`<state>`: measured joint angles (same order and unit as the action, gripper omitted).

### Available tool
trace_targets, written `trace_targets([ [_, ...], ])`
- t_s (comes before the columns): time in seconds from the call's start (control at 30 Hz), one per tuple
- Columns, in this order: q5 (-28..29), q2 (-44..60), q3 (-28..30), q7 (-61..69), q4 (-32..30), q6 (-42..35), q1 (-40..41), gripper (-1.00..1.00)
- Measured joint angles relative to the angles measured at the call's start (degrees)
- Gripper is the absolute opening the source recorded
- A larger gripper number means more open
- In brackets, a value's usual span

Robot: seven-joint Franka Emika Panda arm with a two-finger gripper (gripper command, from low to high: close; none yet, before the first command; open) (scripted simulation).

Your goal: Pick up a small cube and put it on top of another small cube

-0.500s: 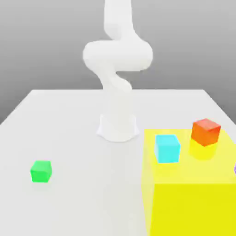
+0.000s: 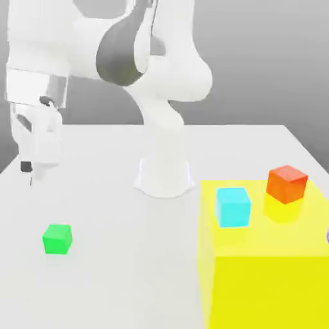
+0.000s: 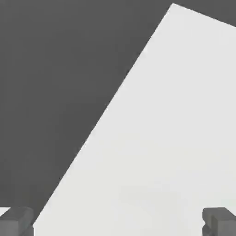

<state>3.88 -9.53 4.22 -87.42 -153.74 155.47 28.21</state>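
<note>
Exterior view: the arm [image 2: 170, 77] reaches across the upper part of the frame, its gripper [image 2: 29, 170] hanging at the exterior view's left, above the pale table [image 2: 128, 270]. The small bright green cube [image 2: 58, 240] sits on the table at the lower left, well apart from everything else and lower in the frame than the gripper. To the exterior view's right a big yellow block [image 2: 270, 289] bears a cyan cube [image 2: 233, 207] near its left edge and an orange-red cube [image 2: 286, 184] farther back, toward the right; a sliver of a purple thing [image 2: 328, 236] is cut by the right border. Likely step: getting over the green cube, nothing lifted yet. Hand view: fingers [image 3: 219, 223] spread wide at the two lower corners, nothing between them; hand released, empty. A table edge runs slantwise through the frame, dark ground beyond, so the aim looks off the cube. Risks, my judgement: coming down from here would close on air or meet bare table. A finger landing on the cube's top, if centring is poor, could tip or shove it; a skewed wrist might pinch corners and spin it. Later, if cyan is the base, a low carry could clip the yellow block, and an off-centre release could topple the stack.
</note>
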Motion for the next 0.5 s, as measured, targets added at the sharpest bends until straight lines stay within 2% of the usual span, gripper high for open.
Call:
trace_targets([
  [0.17,-3.89,10.25,3.42,-8.00,-6.09,6.80,5.85,0.00],
  [0.4,-9.73,24.77,-1.76,-5.71,-4.81,18.30,10.12,0.00],
  [0.43,-9.95,26.10,-2.27,-5.51,-4.57,19.38,10.58,-1.00],
  [0.5,-9.94,26.10,-2.27,-5.52,-4.57,19.40,10.58,-1.00],
])
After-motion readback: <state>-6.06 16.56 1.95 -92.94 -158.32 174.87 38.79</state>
